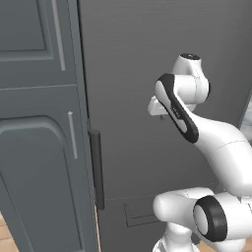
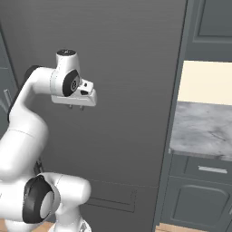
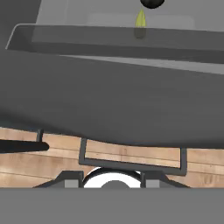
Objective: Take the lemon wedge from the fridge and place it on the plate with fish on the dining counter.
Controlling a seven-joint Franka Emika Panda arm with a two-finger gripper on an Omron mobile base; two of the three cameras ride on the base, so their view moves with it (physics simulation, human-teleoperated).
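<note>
The gripper (image 2: 75,108) hangs in the middle left of the right base view, close in front of the fridge (image 2: 131,90) door — its jaws are open. In the hand view, the lemon wedge (image 3: 140,19) sits at the top middle — just below a small dark round lump (image 3: 151,3), on a pale grey shelf (image 3: 65,17).

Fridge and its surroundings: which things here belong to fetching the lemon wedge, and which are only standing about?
Belong to the job:
- fridge
- bar handle on its door
- lemon wedge
- gripper

Only standing about:
- panelled cabinet
- dark round lump beside the wedge
- marbled counter top to the right of the fridge
- wooden floor
</note>
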